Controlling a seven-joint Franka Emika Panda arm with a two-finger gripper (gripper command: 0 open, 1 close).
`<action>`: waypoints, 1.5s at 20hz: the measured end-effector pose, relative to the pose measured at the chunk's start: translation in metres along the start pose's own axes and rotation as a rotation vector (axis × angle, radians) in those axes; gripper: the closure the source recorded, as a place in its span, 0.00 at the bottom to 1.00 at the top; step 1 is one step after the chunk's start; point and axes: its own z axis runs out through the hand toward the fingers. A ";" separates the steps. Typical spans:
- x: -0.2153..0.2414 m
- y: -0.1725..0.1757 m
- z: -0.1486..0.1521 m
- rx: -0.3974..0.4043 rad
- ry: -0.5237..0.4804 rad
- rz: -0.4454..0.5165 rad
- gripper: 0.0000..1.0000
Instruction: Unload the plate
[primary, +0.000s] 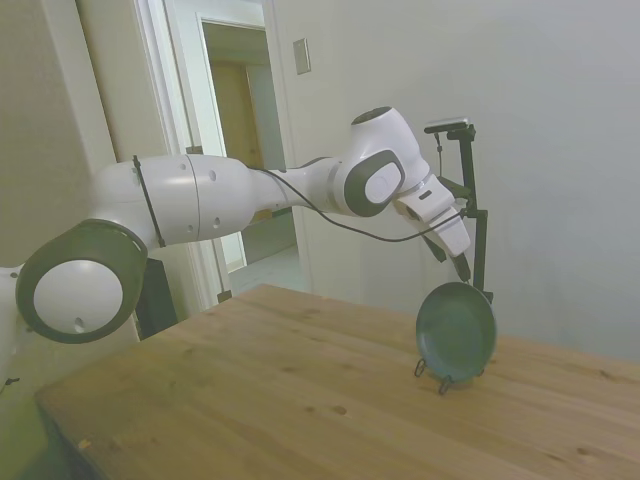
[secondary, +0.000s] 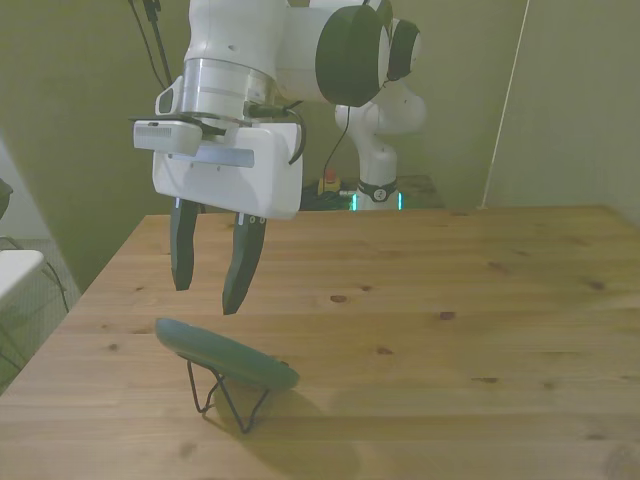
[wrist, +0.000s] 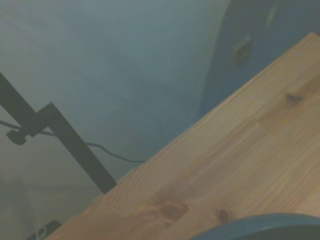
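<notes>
The plate (secondary: 226, 355) stands propped on edge in a thin black wire stand (secondary: 228, 396), leaning back at a slant, near the worktop's (secondary: 450, 350) front-left corner in the front view; in the side view it sits toward the right, its hollow face turned to that camera. The pincer (secondary: 207, 294) hangs just above the plate's upper rim, fingers spread wide and holding nothing, one finger (secondary: 181, 258) nearer the front view's left than the other. The wrist view shows only a sliver of the rim (wrist: 260, 227) at the frame's edge, so the plate is not centred under the hand (a hint that some alignment remains).

The step in hand looks like the approach to grasp the top rim. To do it well, the fingers should straddle the rim, one on the hollow face and one on the back, and the hand should tilt to match the plate's lean so the pads meet it flat. Descend slowly: a nudge could tip the plate off the light stand. Close firmly, then lift along the plate's slant, clear of the wire prongs, before swinging away.
</notes>
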 end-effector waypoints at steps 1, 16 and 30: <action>0.000 0.000 0.000 0.011 0.002 0.012 0.00; -0.026 0.027 0.024 0.158 -0.005 0.174 0.00; -0.031 0.026 0.048 0.239 -0.022 0.248 0.00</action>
